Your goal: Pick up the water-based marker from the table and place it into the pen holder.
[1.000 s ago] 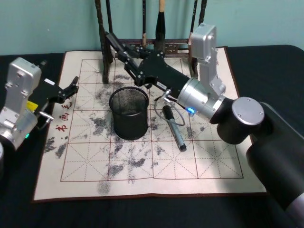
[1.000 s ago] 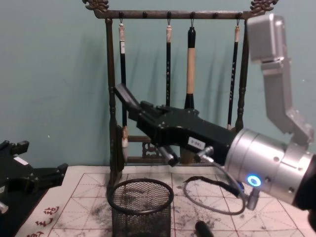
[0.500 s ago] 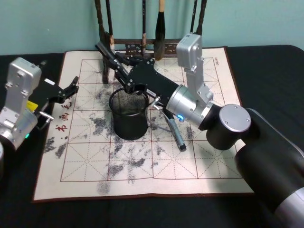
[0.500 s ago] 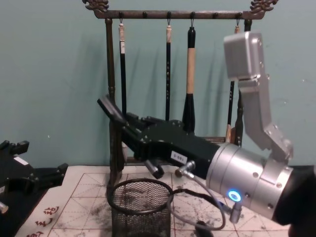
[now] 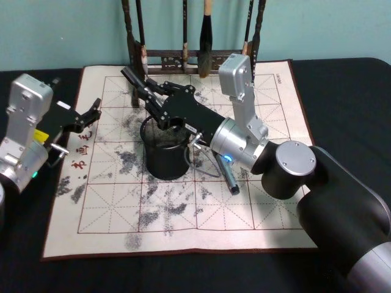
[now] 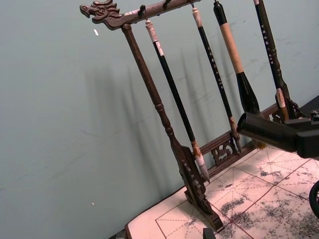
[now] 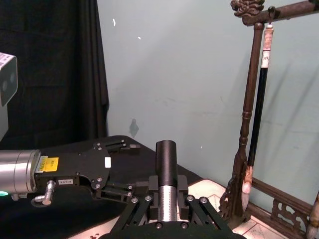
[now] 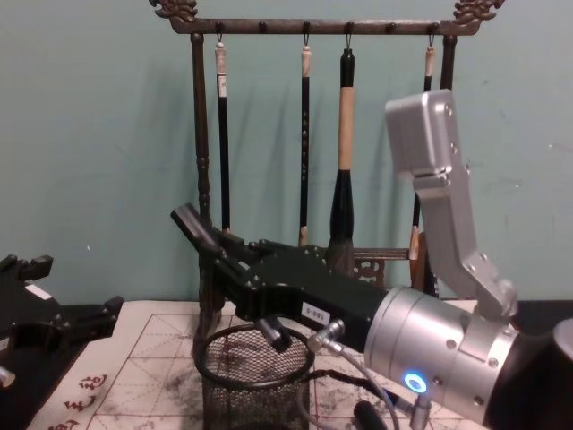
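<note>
My right gripper (image 5: 154, 107) is shut on the water-based marker (image 5: 133, 81), a silver barrel with a black cap (image 7: 166, 155). The marker (image 8: 192, 225) is tilted, its upper end pointing left toward the rack. Its lower end (image 8: 277, 338) hangs over the mouth of the pen holder (image 5: 166, 160), about level with the rim. The pen holder (image 8: 256, 394) is a black mesh cup standing on the ink-smudged mat (image 5: 110, 201) on the table. My left gripper (image 5: 95, 112) is parked open at the mat's left edge, beside the red characters.
A dark wooden brush rack (image 8: 304, 27) with several hanging brushes stands at the mat's back edge, just behind the right gripper. Another pen (image 5: 227, 177) lies on the mat right of the holder, under the right forearm. A grey cable (image 5: 206, 166) loops from the right wrist.
The right arm has swung left and down, carrying the marker from behind the holder to over its mouth. The marker's lower end now sits at rim height. The left arm has not moved.
</note>
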